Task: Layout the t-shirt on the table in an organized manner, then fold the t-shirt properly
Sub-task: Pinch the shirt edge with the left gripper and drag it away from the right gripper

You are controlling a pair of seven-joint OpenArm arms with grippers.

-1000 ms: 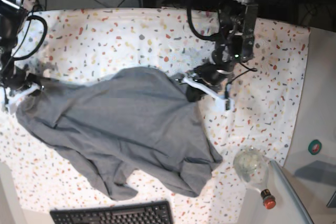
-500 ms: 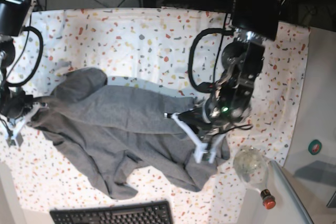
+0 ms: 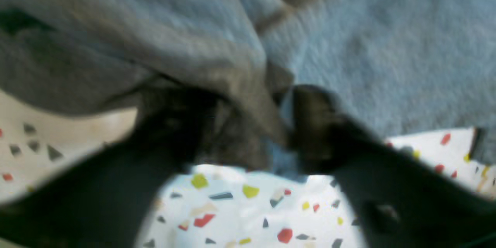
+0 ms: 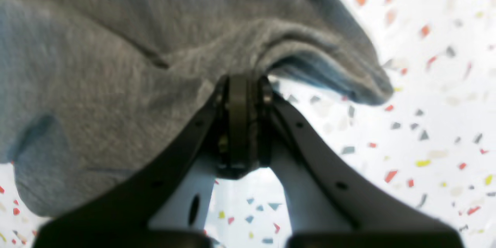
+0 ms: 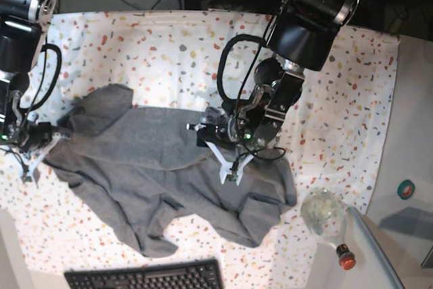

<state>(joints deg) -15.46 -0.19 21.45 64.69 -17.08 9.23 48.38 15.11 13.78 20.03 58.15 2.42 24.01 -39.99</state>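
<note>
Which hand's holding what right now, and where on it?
Right hand pinches a bunched fold at the t-shirt edge. Left hand is parted around cloth; a grip cannot be told.

A black keyboard (image 5: 145,277) lies at the near edge, a glass bottle (image 5: 327,218) to its right.

Far table (image 5: 149,38) lies open — near edge crowded by keyboard (image 5: 145,277) and, seemingly, a glass bottle (image 5: 326,218).

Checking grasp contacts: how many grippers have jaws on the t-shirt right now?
2. The right gripper pinches the t-shirt at its left edge in the base view; the left gripper is mid-shirt, jaws apart with fabric between.
</note>
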